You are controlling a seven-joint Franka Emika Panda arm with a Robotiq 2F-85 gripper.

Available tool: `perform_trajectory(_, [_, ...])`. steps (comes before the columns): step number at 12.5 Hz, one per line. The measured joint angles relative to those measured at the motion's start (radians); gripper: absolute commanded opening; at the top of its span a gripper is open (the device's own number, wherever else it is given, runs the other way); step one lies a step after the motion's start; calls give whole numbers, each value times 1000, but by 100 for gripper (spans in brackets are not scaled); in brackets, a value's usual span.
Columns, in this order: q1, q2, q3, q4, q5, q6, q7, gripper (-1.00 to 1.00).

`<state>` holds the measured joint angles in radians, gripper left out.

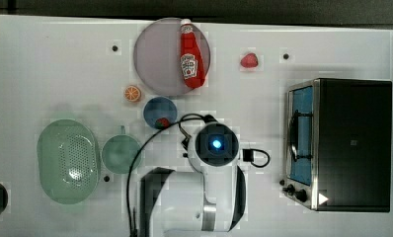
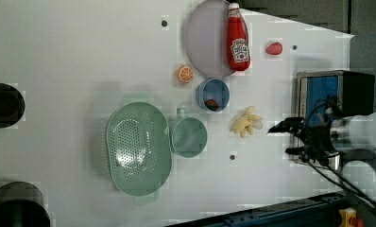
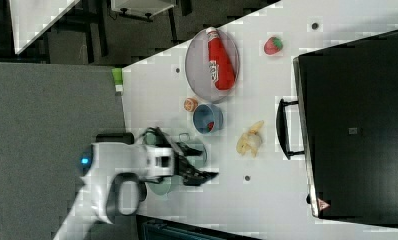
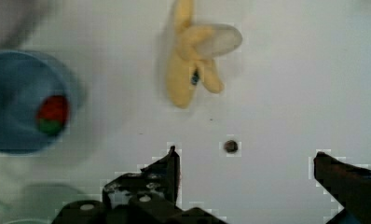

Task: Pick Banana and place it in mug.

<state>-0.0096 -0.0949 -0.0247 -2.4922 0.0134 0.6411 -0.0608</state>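
The banana (image 2: 246, 122) is a pale yellow peeled piece lying on the white table, between the blue bowl and the toaster oven; it also appears in the right view (image 3: 249, 141) and the wrist view (image 4: 193, 60). The pale teal mug (image 2: 189, 137) stands upright with nothing in it beside the green basket, to the left view's left of the banana, and is in the top view too (image 1: 120, 154). My gripper (image 4: 246, 156) hangs open above the table a short way from the banana, with nothing between its fingers. In the left view the gripper (image 2: 280, 139) is right of the banana.
A ketchup bottle (image 1: 189, 57) lies on a grey plate (image 1: 155, 54). An orange slice (image 1: 132, 94) and a blue bowl (image 1: 154, 109) holding a red piece sit near the mug. A strawberry (image 1: 249, 60), a perforated green basket (image 1: 51, 148) and a toaster oven (image 1: 352, 143) stand around.
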Motion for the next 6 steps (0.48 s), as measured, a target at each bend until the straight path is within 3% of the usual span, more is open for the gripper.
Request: perform_trajectory(6, [-13,125,-22,2,-26,229,-352,100])
